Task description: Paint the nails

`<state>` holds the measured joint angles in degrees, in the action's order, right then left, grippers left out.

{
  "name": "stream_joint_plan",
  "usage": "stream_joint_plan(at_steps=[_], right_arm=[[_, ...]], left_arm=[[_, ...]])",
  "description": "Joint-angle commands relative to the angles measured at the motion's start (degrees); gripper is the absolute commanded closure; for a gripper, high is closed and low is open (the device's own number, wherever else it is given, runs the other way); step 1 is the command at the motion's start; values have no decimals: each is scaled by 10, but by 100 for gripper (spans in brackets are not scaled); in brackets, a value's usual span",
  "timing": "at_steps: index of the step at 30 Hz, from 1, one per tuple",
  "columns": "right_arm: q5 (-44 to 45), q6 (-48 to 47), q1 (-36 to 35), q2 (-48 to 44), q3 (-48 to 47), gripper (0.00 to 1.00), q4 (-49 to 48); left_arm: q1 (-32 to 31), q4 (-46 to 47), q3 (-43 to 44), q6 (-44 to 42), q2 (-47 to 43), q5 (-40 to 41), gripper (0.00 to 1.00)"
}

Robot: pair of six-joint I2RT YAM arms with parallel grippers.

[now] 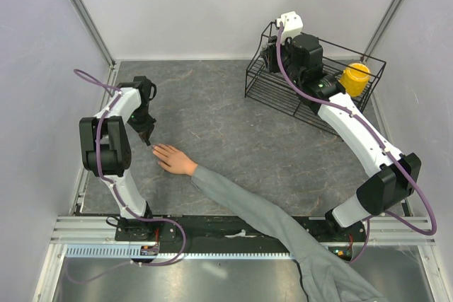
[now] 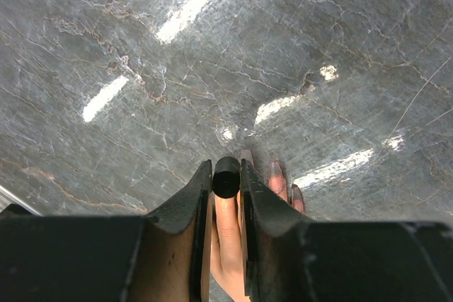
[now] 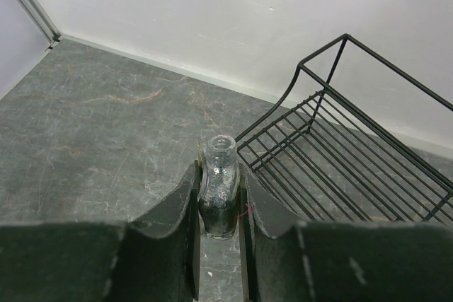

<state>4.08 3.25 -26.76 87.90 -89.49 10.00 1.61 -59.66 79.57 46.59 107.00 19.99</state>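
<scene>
Nails (image 2: 274, 169): the hand (image 1: 173, 159) lies flat on the table (image 1: 226, 111), front left, fingertips under my left gripper (image 2: 226, 169). Two nails beside the jaws look greyish, maybe coated. The others are hidden, can't confirm. Left gripper pinches the black brush cap (image 2: 226, 178) narrowly, above one finger. Right gripper (image 3: 218, 169) clamps the uncapped bottle (image 3: 216, 199) beside the wire basket (image 3: 368, 139). My read: mid-job, most nails left.
</scene>
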Motion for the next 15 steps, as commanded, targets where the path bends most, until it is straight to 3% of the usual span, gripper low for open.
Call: stream_joint_plan(at_steps=[1, 15], right_arm=[[1, -4, 1, -5, -26, 100, -21], [-4, -1, 2, -6, -27, 100, -23]], left_arm=[[2, 1, 23, 0, 8, 17, 98], [6, -19, 37, -11, -15, 51, 98]])
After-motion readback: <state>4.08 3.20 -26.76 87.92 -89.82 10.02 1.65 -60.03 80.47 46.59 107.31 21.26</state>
